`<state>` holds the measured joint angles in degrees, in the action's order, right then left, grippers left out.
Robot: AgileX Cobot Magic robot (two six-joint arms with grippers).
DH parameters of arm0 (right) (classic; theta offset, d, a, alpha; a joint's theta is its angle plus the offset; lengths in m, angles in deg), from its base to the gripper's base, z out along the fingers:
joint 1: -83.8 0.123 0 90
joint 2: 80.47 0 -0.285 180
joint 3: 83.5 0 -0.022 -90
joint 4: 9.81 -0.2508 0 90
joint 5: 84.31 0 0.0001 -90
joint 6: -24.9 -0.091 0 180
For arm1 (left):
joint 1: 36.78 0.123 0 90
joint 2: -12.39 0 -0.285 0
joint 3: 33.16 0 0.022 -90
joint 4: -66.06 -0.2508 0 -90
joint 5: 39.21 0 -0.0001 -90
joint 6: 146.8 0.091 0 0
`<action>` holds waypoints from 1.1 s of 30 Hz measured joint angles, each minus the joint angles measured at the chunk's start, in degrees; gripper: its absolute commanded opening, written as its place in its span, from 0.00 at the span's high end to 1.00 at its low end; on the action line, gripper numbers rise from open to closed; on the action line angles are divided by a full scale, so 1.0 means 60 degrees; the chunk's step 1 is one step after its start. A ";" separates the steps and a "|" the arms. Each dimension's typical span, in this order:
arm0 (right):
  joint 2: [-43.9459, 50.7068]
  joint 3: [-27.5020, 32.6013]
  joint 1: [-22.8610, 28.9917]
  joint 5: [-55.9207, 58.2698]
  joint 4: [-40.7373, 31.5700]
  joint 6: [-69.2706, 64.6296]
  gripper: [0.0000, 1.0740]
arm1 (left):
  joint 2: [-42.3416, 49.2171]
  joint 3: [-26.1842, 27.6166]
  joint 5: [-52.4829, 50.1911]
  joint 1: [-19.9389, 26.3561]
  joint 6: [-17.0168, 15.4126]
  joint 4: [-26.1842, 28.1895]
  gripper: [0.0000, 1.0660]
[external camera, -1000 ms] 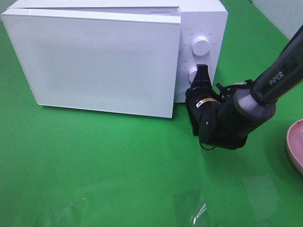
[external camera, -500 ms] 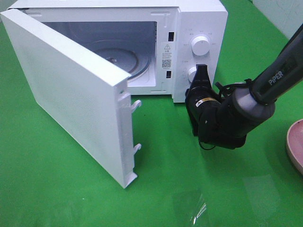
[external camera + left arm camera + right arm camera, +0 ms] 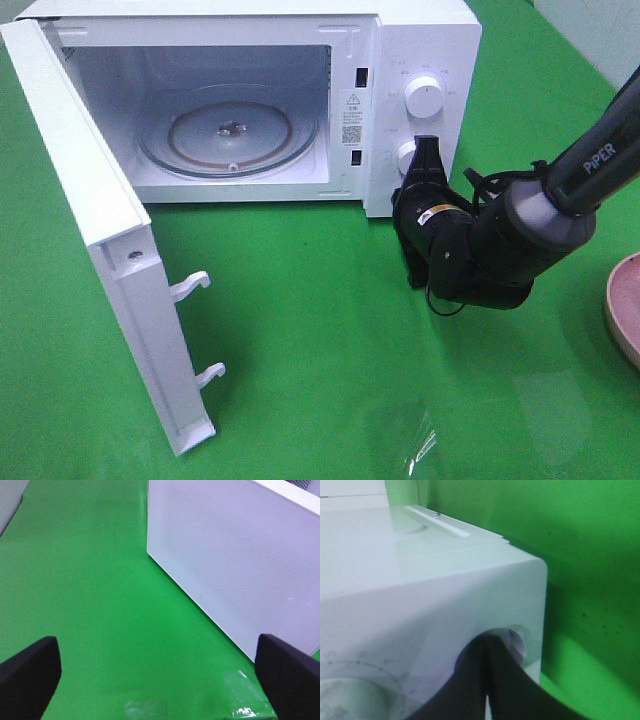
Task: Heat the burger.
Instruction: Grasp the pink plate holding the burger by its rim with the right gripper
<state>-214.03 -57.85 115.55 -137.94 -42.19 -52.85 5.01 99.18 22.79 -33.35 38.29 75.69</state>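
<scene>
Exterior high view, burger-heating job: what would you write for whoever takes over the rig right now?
Left gripper: open, empty, above the green table near the microwave door.
Right gripper: shut, holding nothing, tips at the lower round control on the panel.
Burger: not in view. Only the edge of a pink plate shows at the right.
Done: door wide open, glass turntable bare.
Left: put the burger in, close the door, start the heating.

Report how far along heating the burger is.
Done: the microwave door stands open, with nothing on the glass turntable. In hand: the shut right gripper is at the lower knob; the left gripper is open and empty. Left: the burger, not in view, needs loading, the door closing, heating started.
</scene>
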 measured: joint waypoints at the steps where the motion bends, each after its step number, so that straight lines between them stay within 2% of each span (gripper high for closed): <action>1: 0.0000 0.0000 0.0000 0.0000 0.0000 0.0000 1.00 | 0.0000 0.0000 0.0000 0.0000 0.0000 0.0000 0.08; 8: 0.0430 0.0010 -0.0067 0.1136 0.0086 0.0162 1.00 | 0.0000 0.0000 0.0000 0.0000 0.0000 0.0000 0.08; 17: 0.1155 0.0735 -0.0019 0.1709 0.0458 0.0850 1.00 | 0.0000 0.0000 0.0000 0.0000 0.0000 0.0000 0.08; 19: 0.1537 0.1213 -0.0019 0.1948 0.0458 0.1289 1.00 | 0.0000 0.0000 0.0000 0.0000 0.0000 0.0000 0.08; 23: 0.1996 0.1547 -0.0019 0.2435 0.0477 0.2063 1.00 | 0.0000 0.0000 0.0000 0.0000 0.0000 0.0000 0.08; 33: 0.3218 0.1681 -0.0019 0.4288 0.0869 0.4679 0.98 | 0.0000 0.0000 0.0000 0.0000 0.0000 0.0000 0.08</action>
<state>-194.72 -47.76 115.43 -112.22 -36.97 -24.77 5.01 99.18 22.79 -33.35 38.29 75.69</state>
